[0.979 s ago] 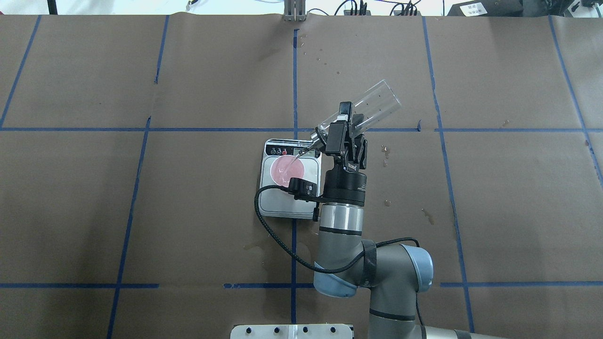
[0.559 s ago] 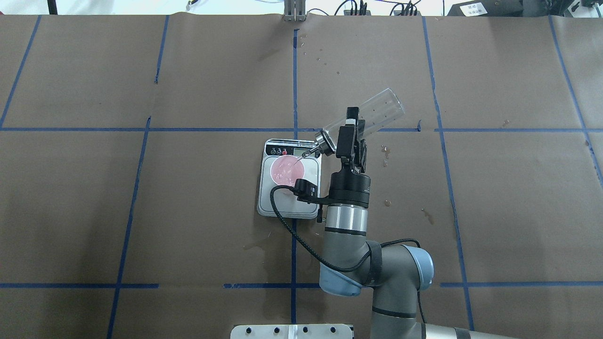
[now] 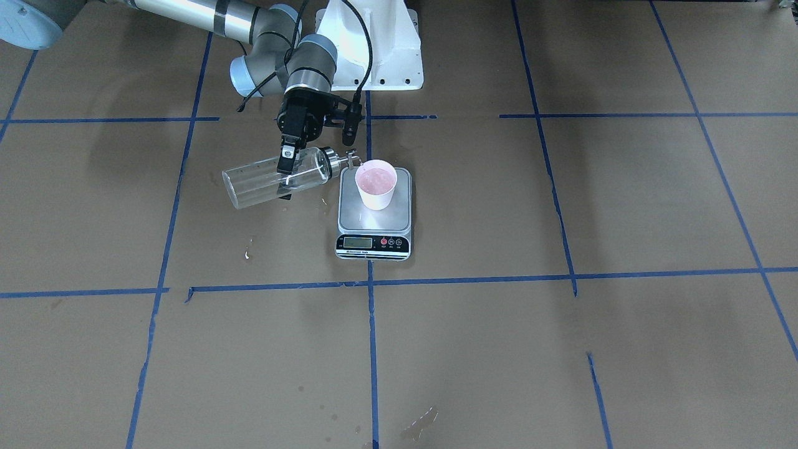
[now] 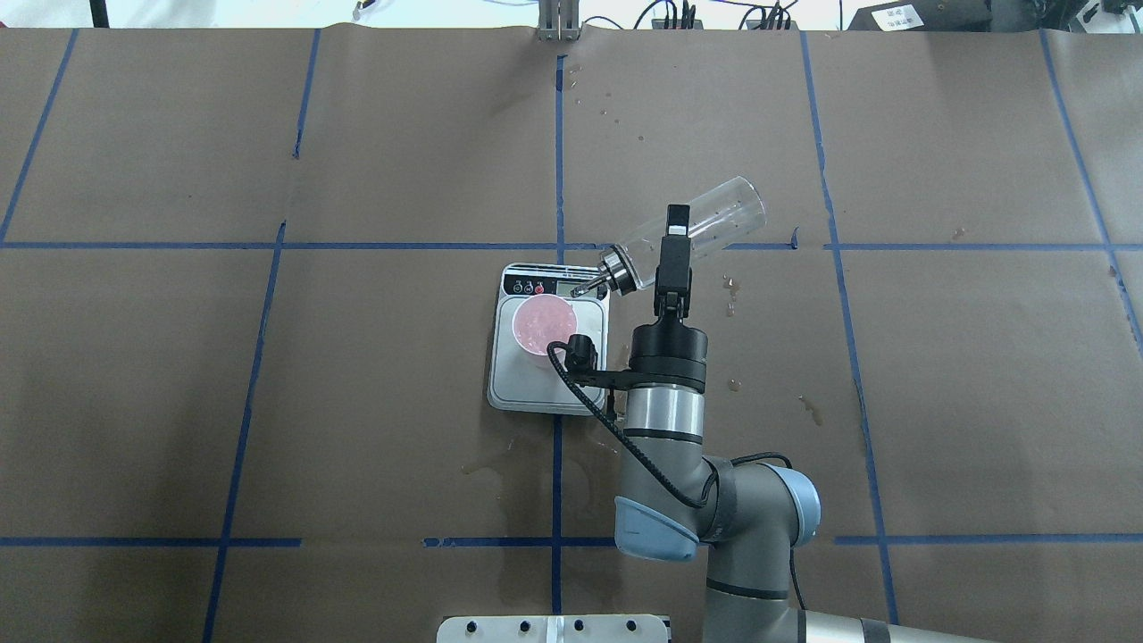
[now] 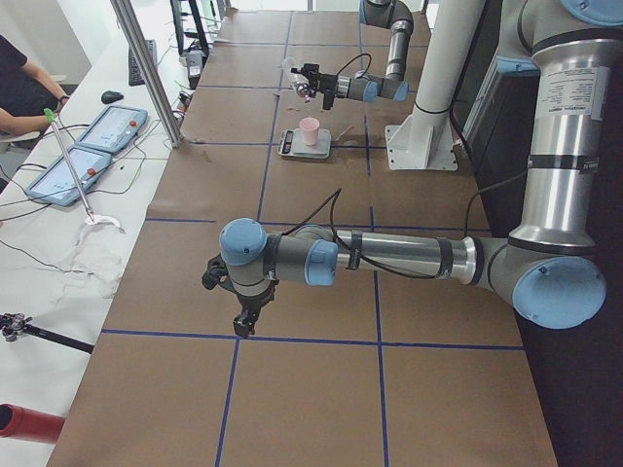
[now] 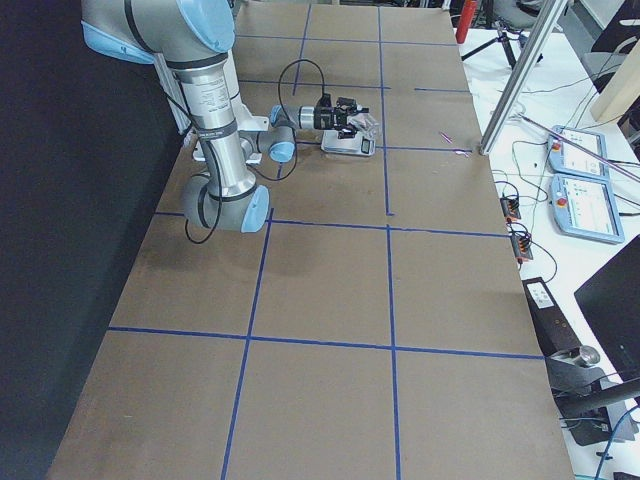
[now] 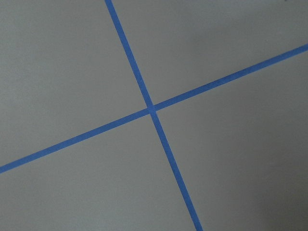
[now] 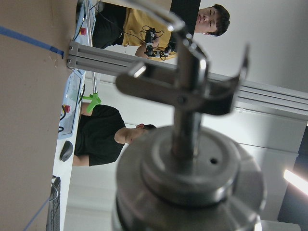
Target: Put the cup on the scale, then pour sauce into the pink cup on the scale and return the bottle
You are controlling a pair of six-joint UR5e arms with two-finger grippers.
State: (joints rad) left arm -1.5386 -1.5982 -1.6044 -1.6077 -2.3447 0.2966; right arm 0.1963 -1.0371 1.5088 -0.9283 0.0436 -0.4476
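Note:
The pink cup point(image 4: 543, 325) point(image 3: 376, 185) stands upright on the steel scale point(image 4: 536, 386) point(image 3: 353, 213), with pinkish liquid in it. My right gripper point(image 4: 674, 239) point(image 3: 286, 178) is shut on the clear bottle point(image 4: 720, 212) point(image 3: 252, 181), which lies almost level in the air to the right of the scale. Its metal spout point(image 4: 586, 288) point(image 3: 351, 158) points at the cup's rim, just outside it; no stream shows. The right wrist view is filled by the bottle's collar point(image 8: 190, 185). My left gripper point(image 5: 243, 323) hangs over bare paper far from the scale; whether it is open or shut I cannot tell.
Brown paper with blue tape lines point(image 4: 558, 152) covers the table. Damp spots point(image 4: 732, 288) mark it to the right of the scale. The robot's white base point(image 3: 374, 47) is in front of the scale. Operators sit at a side bench with tablets point(image 5: 92, 146).
My right arm has drawn back a little to the right and turned its wrist. The bottle has gone from steeply tipped toward level, and its spout has left the cup's mouth; the stream has stopped.

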